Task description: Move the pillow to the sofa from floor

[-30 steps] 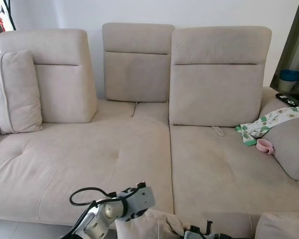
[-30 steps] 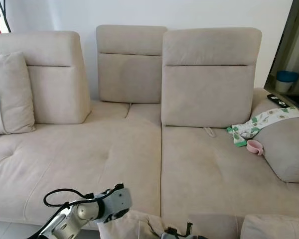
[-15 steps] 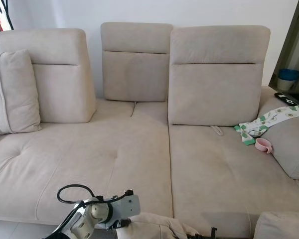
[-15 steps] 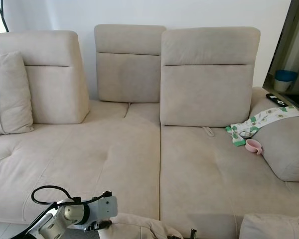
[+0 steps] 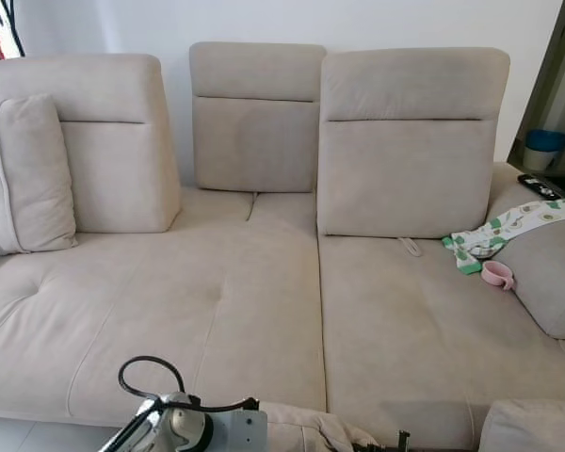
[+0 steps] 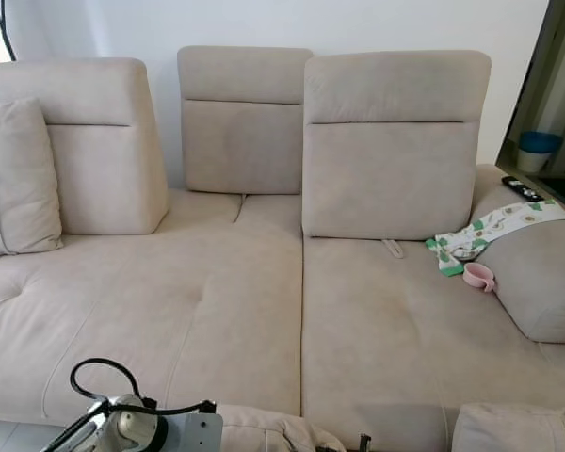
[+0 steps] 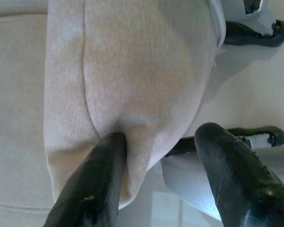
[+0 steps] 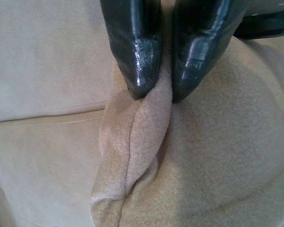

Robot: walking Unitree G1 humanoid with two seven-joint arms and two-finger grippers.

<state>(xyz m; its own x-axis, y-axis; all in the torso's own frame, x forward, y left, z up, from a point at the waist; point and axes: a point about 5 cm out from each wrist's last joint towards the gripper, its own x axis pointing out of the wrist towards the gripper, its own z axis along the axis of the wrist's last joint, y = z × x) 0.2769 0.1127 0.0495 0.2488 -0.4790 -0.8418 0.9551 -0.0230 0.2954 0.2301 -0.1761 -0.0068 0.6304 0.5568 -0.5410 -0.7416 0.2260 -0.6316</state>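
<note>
The beige pillow [image 5: 306,428] hangs low in front of the sofa [image 5: 217,292], just below the seat's front edge at the bottom of the left eye view. My right gripper [image 8: 162,92] is shut on a raised fold of the pillow [image 8: 203,156]. On the other arm, my left gripper [image 7: 163,135] is open: one finger [image 7: 97,179] presses into the pillow's [image 7: 142,71] edge, the other stands apart beside it. My left wrist [image 5: 193,431] sits just left of the pillow.
A matching cushion [image 5: 33,174] leans at the sofa's left end. On the right armrest lie a patterned cloth [image 5: 508,226] and a remote, with a pink cup [image 5: 499,275] on the seat beside it. Another beige cushion [image 5: 532,428] is at the bottom right.
My left arm and the pillow have sunk lower in the eye views, toward the bottom edge. The sofa has hardly shifted.
</note>
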